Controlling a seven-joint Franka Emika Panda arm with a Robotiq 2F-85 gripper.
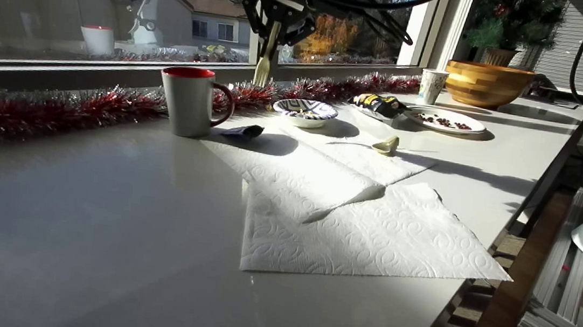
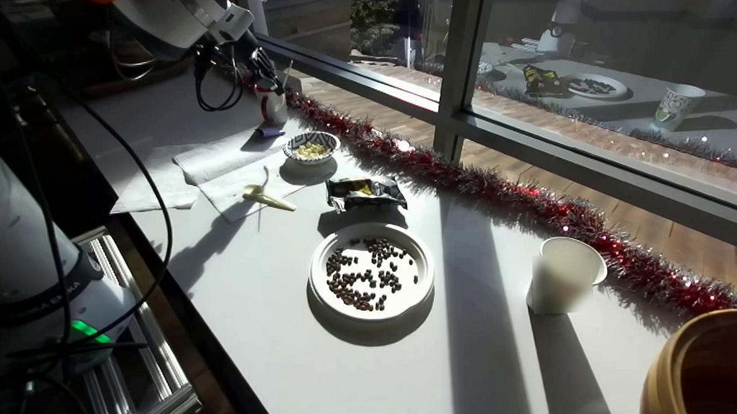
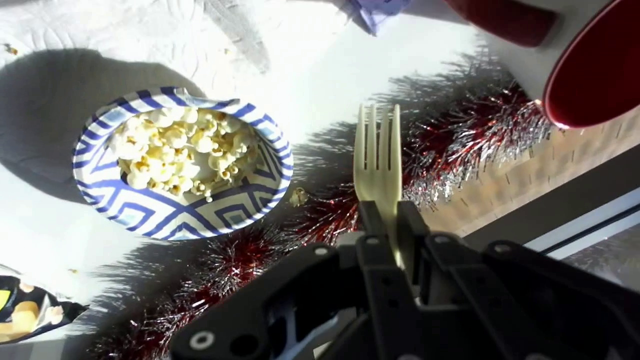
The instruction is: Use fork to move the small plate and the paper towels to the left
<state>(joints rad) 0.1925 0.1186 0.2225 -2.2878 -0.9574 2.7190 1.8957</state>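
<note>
The counter (image 3: 45,220) carries, left to right in the wrist view, paper towels (image 3: 160,32), probably limp, best dragged by an edge, and the small plate (image 3: 195,215) of popcorn (image 3: 187,150), likely light, best pushed at the base, while farther right the tool (image 3: 390,217) clasps the fork (image 3: 378,180).

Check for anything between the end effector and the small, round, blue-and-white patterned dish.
Nothing visible seems to block it. In the wrist view, shaggy red-and-silver tinsel and a pale popcorn piece show between the pale, plastic-looking fork in the end effector and the dish, apparently below the fork.
</note>
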